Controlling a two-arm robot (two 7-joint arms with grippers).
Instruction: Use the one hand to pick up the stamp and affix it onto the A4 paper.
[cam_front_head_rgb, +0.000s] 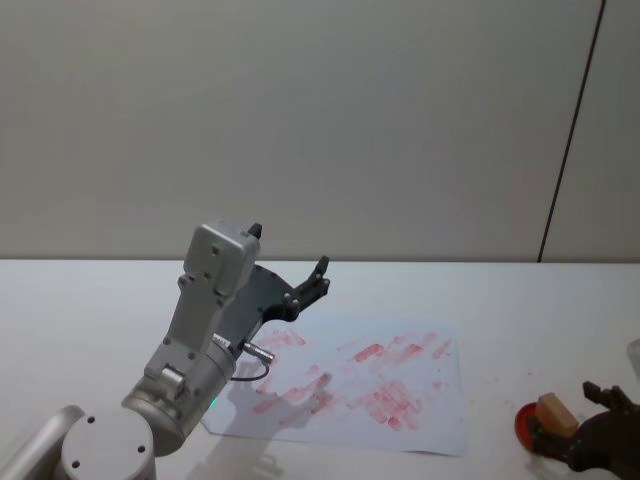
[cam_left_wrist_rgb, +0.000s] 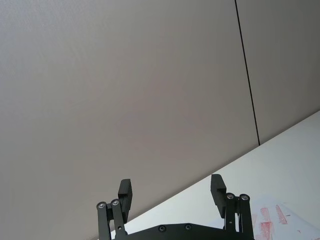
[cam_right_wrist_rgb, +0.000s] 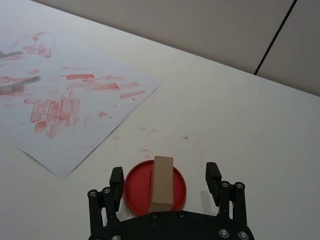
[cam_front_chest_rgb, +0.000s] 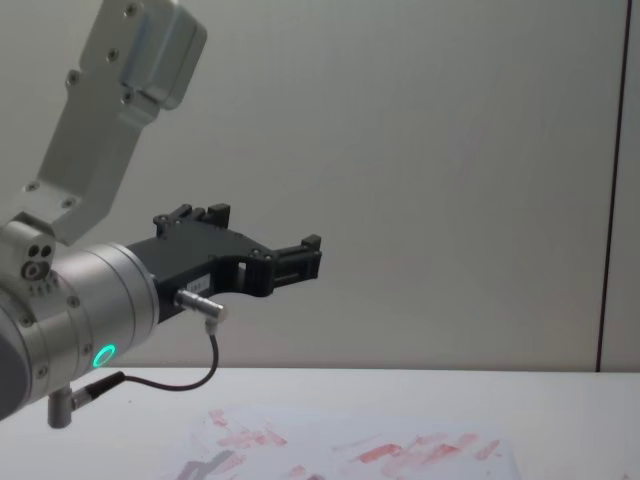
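While your right gripper (cam_right_wrist_rgb: 165, 174) hangs low over the red ink pad (cam_right_wrist_rgb: 131, 192), nothing is gripped yet. Its jaws are wide open, one finger on each side of the stamp (cam_right_wrist_rgb: 162, 184), both clear of it. The stamp stands on the pad, on the white table (cam_right_wrist_rgb: 235, 115), near the right-hand corner of the A4 paper (cam_right_wrist_rgb: 75, 105). The paper lies flat, covered in red smeared prints. Your left gripper (cam_left_wrist_rgb: 171, 192) is parked, raised above the table by the paper's left edge, pincer open and empty, green ring lit. Progress, as I judge it: approach about done, grasp not yet made. Left for you: close on the stamp, lift it off the pad, carry it over to the paper, press it down.
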